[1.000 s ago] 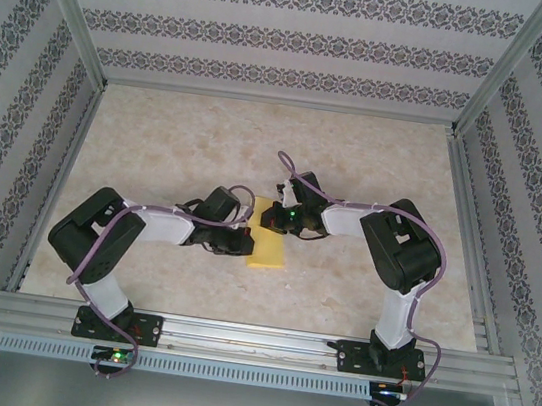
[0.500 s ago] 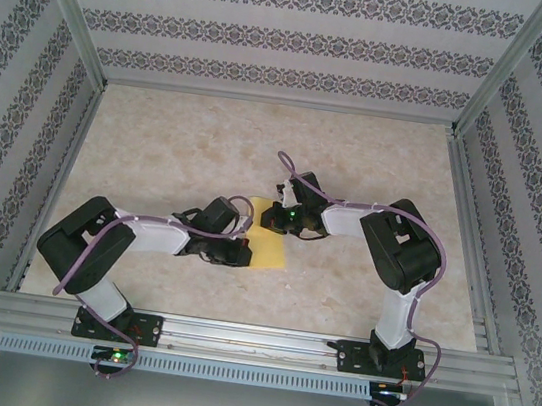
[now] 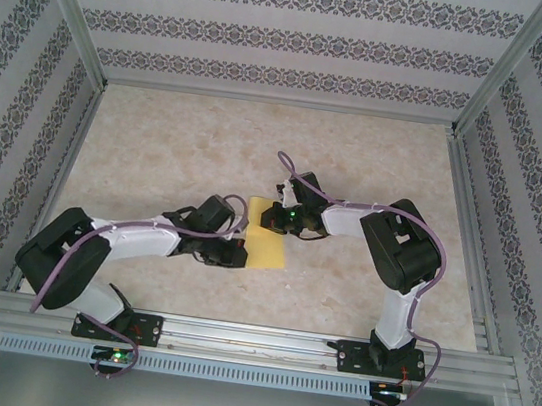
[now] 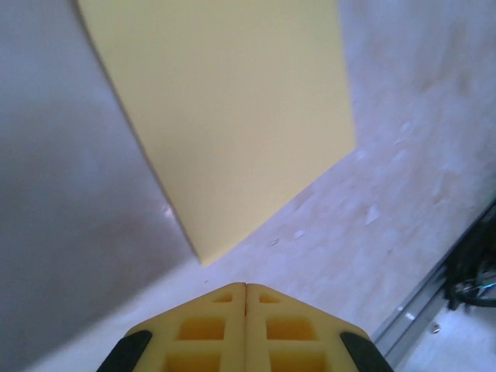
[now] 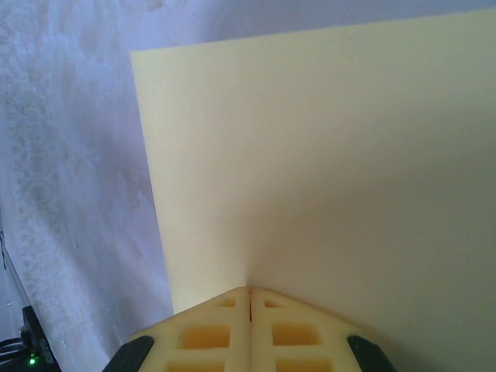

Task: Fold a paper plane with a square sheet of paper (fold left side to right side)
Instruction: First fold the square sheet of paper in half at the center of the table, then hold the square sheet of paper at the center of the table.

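The square sheet of paper (image 3: 271,248) is plain yellow and lies flat on the table as a narrow upright rectangle, not in the shape of a paper plane. My left gripper (image 3: 243,251) is shut at the sheet's near-left edge. In the left wrist view its tips (image 4: 246,286) sit just short of a corner of the sheet (image 4: 232,116), apart from it, with nothing between the fingers. My right gripper (image 3: 270,225) is shut and rests tip-down on the sheet's far part. In the right wrist view its closed tips (image 5: 249,291) press onto the yellow surface (image 5: 333,155).
The pale marbled table (image 3: 177,150) has bare room all round the sheet. Aluminium rails (image 3: 252,337) run along the near edge and the sides, and patterned walls (image 3: 294,40) enclose the space. A rail and dark cabling (image 4: 465,271) show at the right of the left wrist view.
The left arm's elbow has swung left and down toward the near rail, and its gripper has slid slightly nearer along the sheet's left edge. The right arm and the sheet have not moved.
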Action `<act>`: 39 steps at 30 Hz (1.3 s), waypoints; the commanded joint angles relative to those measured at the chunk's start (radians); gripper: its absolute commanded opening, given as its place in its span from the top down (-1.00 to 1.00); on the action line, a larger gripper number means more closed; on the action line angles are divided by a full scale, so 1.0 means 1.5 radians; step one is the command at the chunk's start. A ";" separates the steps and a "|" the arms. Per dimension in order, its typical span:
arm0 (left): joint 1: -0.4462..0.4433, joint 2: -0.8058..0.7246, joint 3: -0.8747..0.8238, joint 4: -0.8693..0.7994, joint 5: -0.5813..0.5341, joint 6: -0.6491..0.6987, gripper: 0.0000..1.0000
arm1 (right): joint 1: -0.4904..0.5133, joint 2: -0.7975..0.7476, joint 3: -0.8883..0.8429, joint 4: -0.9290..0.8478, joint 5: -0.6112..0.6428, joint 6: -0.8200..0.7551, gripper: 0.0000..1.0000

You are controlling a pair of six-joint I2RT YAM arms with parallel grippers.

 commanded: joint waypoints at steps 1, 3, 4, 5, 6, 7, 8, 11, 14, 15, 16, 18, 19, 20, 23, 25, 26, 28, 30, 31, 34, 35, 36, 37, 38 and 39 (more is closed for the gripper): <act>0.040 -0.006 0.034 -0.022 0.002 0.012 1.00 | 0.003 0.036 -0.036 -0.081 0.058 -0.016 1.00; 0.057 0.017 0.049 -0.007 0.005 0.012 1.00 | 0.003 0.035 -0.035 -0.081 0.059 -0.016 1.00; 0.061 0.029 0.057 0.002 0.006 0.012 1.00 | 0.004 0.035 -0.035 -0.081 0.060 -0.016 1.00; 0.064 0.043 0.066 0.014 0.007 0.012 1.00 | 0.004 0.034 -0.035 -0.082 0.060 -0.016 1.00; 0.065 0.059 0.075 0.023 0.006 0.012 1.00 | 0.004 0.034 -0.035 -0.082 0.061 -0.016 1.00; 0.065 0.072 0.084 0.028 0.007 0.015 1.00 | 0.004 0.035 -0.035 -0.082 0.060 -0.015 1.00; 0.065 0.088 0.095 0.035 0.007 0.018 1.00 | 0.004 0.036 -0.034 -0.082 0.059 -0.015 1.00; 0.065 0.129 0.119 0.051 0.009 0.021 1.00 | 0.005 0.038 -0.032 -0.082 0.058 -0.014 1.00; 0.065 0.162 0.134 0.056 0.005 0.023 1.00 | 0.006 0.038 -0.031 -0.081 0.057 -0.013 1.00; 0.066 0.170 0.137 0.056 0.002 0.024 1.00 | 0.006 0.038 -0.030 -0.081 0.057 -0.013 1.00; 0.065 0.177 0.139 0.056 -0.001 0.025 1.00 | 0.006 0.038 -0.030 -0.081 0.056 -0.013 1.00; 0.065 0.189 0.138 0.057 -0.005 0.025 1.00 | 0.008 0.038 -0.028 -0.079 0.054 -0.012 1.00; 0.064 0.194 0.137 0.058 -0.005 0.024 1.00 | 0.009 0.037 -0.026 -0.079 0.053 -0.011 1.00; 0.065 0.200 0.135 0.059 -0.007 0.023 1.00 | 0.010 0.037 -0.025 -0.079 0.051 -0.011 1.00; 0.065 0.210 0.124 0.065 -0.011 0.012 1.00 | 0.010 0.033 -0.022 -0.077 0.047 -0.011 1.00; 0.064 0.214 0.114 0.069 -0.013 0.005 1.00 | 0.010 0.029 -0.018 -0.077 0.046 -0.011 1.00; 0.064 0.214 0.110 0.070 -0.015 0.002 1.00 | 0.010 0.025 -0.016 -0.077 0.045 -0.011 1.00; 0.063 0.214 0.106 0.068 -0.021 0.000 1.00 | 0.010 0.020 -0.010 -0.077 0.042 -0.010 1.00; 0.061 0.213 0.103 0.057 -0.031 0.002 1.00 | 0.008 0.012 0.001 -0.077 0.035 -0.010 1.00; 0.061 0.211 0.101 0.052 -0.034 0.004 1.00 | 0.006 0.007 0.006 -0.079 0.031 -0.010 1.00; 0.060 0.208 0.099 0.049 -0.038 0.005 1.00 | 0.001 -0.010 0.015 -0.079 0.025 -0.013 1.00; 0.060 0.206 0.098 0.048 -0.039 0.005 1.00 | -0.001 -0.015 0.016 -0.081 0.026 -0.014 1.00; 0.060 0.206 0.097 0.048 -0.039 0.005 1.00 | -0.003 -0.022 0.018 -0.082 0.027 -0.015 1.00; 0.060 0.206 0.097 0.048 -0.039 0.005 1.00 | -0.003 -0.026 0.019 -0.082 0.027 -0.016 1.00; 0.060 0.205 0.097 0.049 -0.039 0.005 1.00 | -0.007 -0.039 0.019 -0.084 0.027 -0.017 1.00; 0.060 0.204 0.098 0.049 -0.035 0.006 1.00 | -0.012 -0.069 0.011 -0.091 0.028 -0.021 1.00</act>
